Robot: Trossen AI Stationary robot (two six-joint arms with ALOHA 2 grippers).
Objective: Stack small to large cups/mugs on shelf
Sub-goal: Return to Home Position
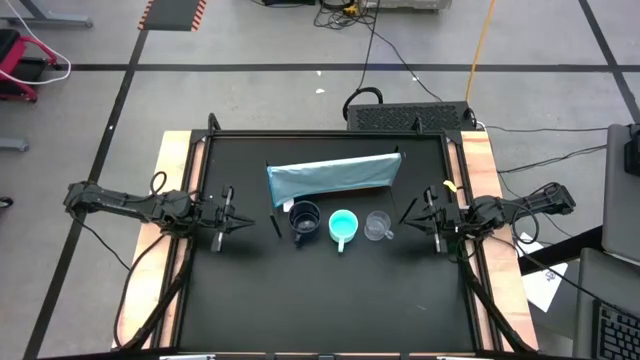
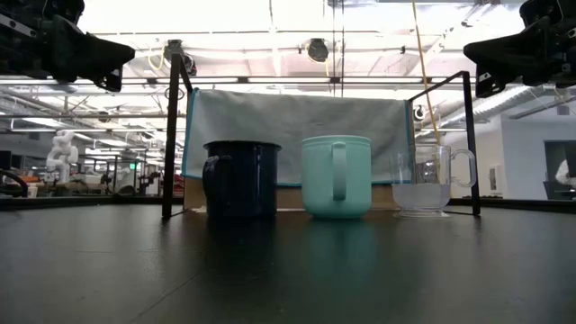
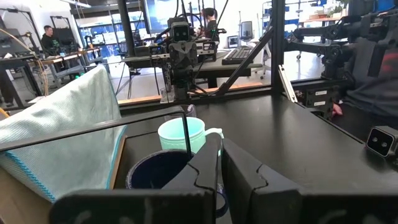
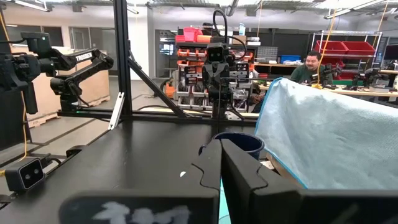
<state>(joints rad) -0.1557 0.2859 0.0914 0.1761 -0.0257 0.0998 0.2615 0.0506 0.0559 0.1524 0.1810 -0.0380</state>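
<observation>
Black table (image 1: 330, 300), mugs (image 1: 342, 226), workshop (image 4: 161, 43) beyond

3 mugs on the bench (image 1: 320, 300): 1 navy mug (image 1: 304, 221), 1 turquoise mug (image 1: 343, 226), 1 clear mug (image 1: 378, 226). 1 long blue-grey shelf (image 1: 333, 177). 2 robot arms, i.e. 1 left arm (image 1: 130, 203) and 1 right arm (image 1: 520, 207). 1 bench. In the room beyond, at least 2 people: first person (image 3: 48, 34) off one end, second person (image 4: 309, 67) off the other.
</observation>
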